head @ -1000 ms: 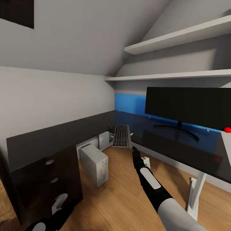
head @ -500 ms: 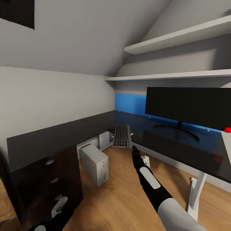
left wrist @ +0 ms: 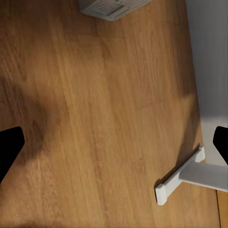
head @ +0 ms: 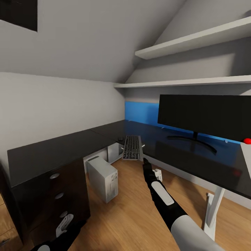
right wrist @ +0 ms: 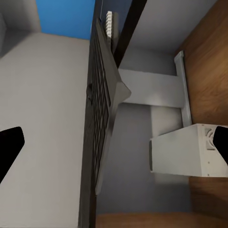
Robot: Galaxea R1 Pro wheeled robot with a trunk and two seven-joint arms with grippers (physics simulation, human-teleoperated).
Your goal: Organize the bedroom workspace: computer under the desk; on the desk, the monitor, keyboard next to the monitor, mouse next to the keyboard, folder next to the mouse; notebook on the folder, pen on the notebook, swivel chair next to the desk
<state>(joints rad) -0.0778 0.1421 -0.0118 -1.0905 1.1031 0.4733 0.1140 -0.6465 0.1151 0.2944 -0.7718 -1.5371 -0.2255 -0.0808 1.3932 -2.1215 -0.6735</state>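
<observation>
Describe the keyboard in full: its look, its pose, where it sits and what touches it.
The keyboard is slim, flat and dark grey-black, with rows of pale-lettered keys. It lies level at the inner corner of the black desk, its near end jutting past the edge over the floor. In the head view the right gripper hovers just short of that near end; whether they touch cannot be told.

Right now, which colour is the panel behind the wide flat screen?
Bright blue back panel, clearest in the head view.
</observation>
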